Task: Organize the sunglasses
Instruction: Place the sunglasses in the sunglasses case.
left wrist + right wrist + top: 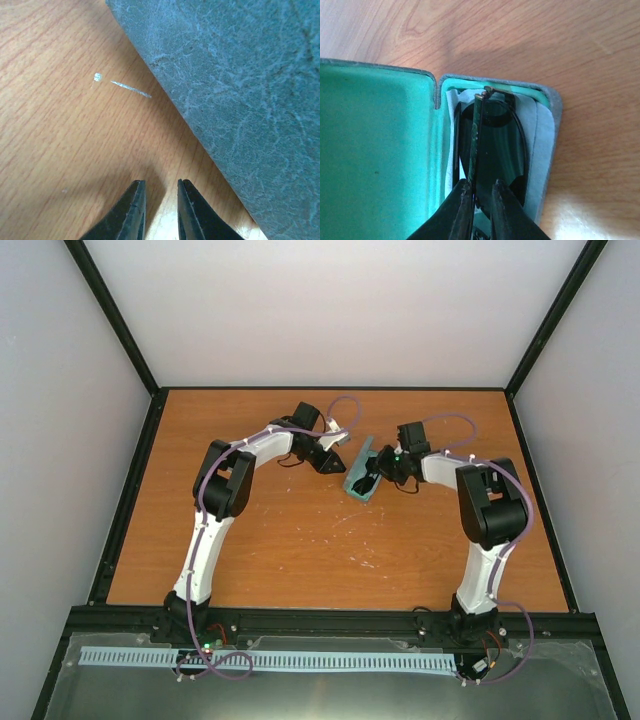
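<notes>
Top view. Shows the case (pixel 358 475) open on the table (pixel 300 560), toward 12 o'clock from the board's middle. Puts the left gripper (pixel 338 455) just beside it at 10 o'clock and the right gripper (pixel 383 478) reaching in from 3 o'clock. Shows the sunglasses as a dark shape inside the case, by the right gripper.

Left wrist. Shows only the case's grey-blue outer skin from 12 round to 5 o'clock, and bare wood elsewhere. Finds the left gripper at 6 o'clock drawn nearly together, with a thin slit and nothing pinched. Looks close to the case edge, with no contact showing.

Right wrist. Finds the sunglasses (pixel 495 145) down in the lower half of the case, lying on the cloth (pixel 542 145) that lines it. Shows the green-lined lid (pixel 370 150) thrown back at 9 o'clock. Finds the right gripper at 6 o'clock beside a thin dark bar of the frame that runs up toward 12 o'clock.

Judged from these views: looks well along, with the cloth laid and the glasses inside the case. Not gripped now, and cannot tell whether seated flat or lying a little tilted. Leaves, most likely, spreading the right claw, drawing it clear, then swinging the lid shut, perhaps with a push from the left side.
</notes>
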You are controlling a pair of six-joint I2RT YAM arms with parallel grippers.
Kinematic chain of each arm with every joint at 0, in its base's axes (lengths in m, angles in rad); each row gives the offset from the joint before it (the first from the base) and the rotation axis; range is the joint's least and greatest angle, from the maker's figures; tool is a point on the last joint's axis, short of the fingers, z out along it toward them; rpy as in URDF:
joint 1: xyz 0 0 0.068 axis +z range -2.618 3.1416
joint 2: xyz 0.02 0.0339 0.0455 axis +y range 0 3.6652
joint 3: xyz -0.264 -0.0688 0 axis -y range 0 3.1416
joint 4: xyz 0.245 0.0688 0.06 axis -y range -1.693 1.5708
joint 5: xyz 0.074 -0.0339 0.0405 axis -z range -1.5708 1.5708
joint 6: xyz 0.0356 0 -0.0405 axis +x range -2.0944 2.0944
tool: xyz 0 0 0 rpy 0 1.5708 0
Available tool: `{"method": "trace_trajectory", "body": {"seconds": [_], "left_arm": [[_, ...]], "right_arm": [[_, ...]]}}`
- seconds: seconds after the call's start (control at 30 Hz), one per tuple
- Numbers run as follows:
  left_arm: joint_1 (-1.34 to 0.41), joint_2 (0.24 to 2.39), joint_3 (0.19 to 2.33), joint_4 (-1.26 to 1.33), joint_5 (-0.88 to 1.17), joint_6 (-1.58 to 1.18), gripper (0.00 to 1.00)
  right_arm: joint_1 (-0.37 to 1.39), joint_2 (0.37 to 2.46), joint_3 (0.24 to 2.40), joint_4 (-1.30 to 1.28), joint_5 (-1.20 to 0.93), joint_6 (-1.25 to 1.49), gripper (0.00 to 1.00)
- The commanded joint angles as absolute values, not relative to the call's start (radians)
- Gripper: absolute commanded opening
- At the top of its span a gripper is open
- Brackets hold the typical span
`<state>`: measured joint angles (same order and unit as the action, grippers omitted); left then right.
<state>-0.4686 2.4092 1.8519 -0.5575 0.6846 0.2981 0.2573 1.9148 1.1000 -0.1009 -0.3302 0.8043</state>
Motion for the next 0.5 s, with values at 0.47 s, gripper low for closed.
{"method": "trace_trajectory", "body": {"seconds": [0.47], "left_arm": [[-0.474, 2.317, 1.904, -0.559, 0.623, 0.293, 0.2]], "right_arm": [[0.247, 1.686, 1.045, -0.209, -0.202, 0.751, 0.17]]}}
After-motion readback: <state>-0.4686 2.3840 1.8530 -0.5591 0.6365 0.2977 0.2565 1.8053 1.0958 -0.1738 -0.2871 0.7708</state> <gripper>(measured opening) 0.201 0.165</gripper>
